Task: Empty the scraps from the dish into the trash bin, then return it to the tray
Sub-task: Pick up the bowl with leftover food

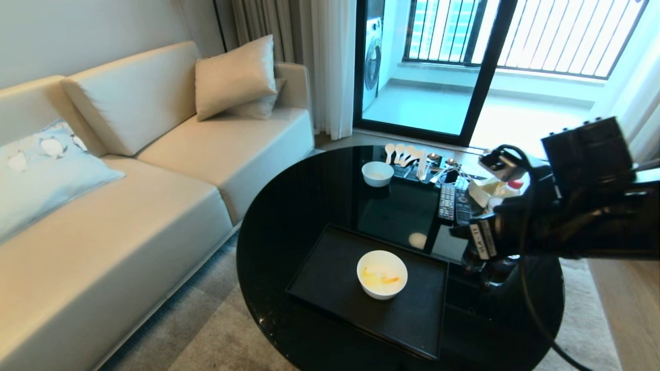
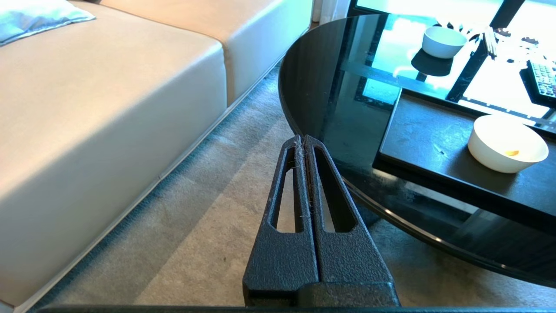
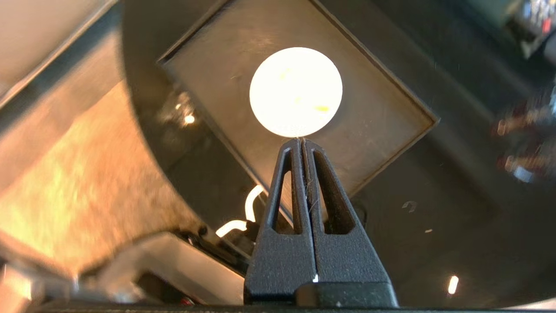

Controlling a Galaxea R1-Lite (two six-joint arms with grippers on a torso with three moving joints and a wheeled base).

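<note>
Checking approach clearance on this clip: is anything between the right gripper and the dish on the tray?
Nothing visible. The right gripper, shut, hangs above the tray with the dish open to it; only bare tray surface lies around the dish. The smaller white bowl and remotes sit farther back on the table.

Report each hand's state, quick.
Left hand: closed, empty, over the carpet beside the table.
Right hand: closed, empty, in the air to the right of the bowl on the tray.

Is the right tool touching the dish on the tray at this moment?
Apart. In the right wrist view the right tool, shut, points from a distance at the dish on the tray. In the head view nothing touches the dish.
</note>
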